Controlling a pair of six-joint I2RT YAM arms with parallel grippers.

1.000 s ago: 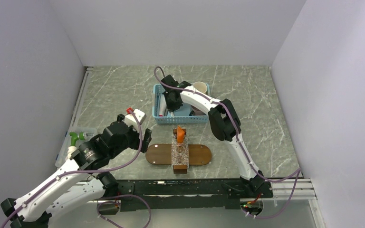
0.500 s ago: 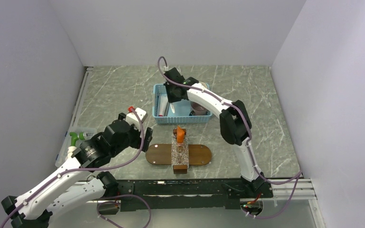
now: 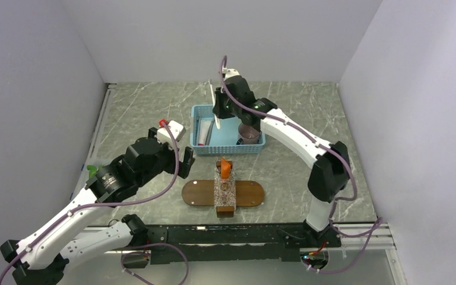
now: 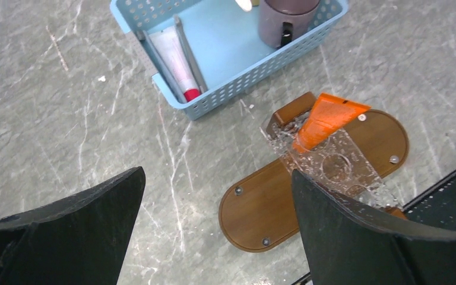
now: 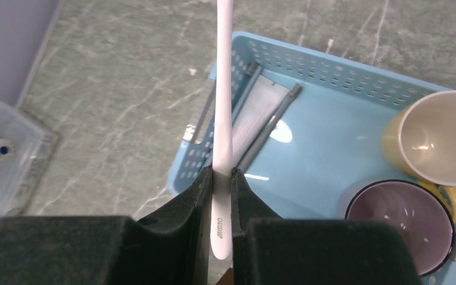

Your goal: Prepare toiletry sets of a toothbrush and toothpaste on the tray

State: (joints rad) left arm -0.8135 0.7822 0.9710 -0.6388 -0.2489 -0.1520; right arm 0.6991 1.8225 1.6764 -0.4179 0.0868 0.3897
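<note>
- The right pincer [image 5: 218, 178] is pinched narrow on the lower part of a white toothbrush [image 5: 223, 113], with a finger pressed to each side of the handle.
- In the top view the toothbrush stands nearly upright. It is held in the air over the far left part of the blue basket [image 3: 228, 149], and its upper end reaches past the basket's far rim.
- The left pincer [image 4: 217, 178] is spread wide and holds nothing. It hangs over the grey marbled worktop [image 3: 154, 113], left of the tray and near the basket's near left corner.
- The tray [image 4: 261, 219], a dark wooden oval, lies on the worktop just in front of the basket and does not touch it.
- A clear holder [image 4: 338, 169] sits crosswise on the middle of the tray, overhanging both long edges.
- The orange toothpaste [image 4: 326, 119] stands tilted in the holder's end nearest the basket, with its wide end up and its narrow end down inside the clear block.
- In the basket, a white tube [image 4: 175, 56] with a red cap lies along the left wall, with two grey handles [image 5: 270, 127] next to it.
- A purple mug [image 5: 398, 225] and a yellow mug [image 5: 439, 145] stand touching each other at the right end of the basket.
- A clear box [image 5: 12, 160] with something green in it sits on the worktop well to the left.
</note>
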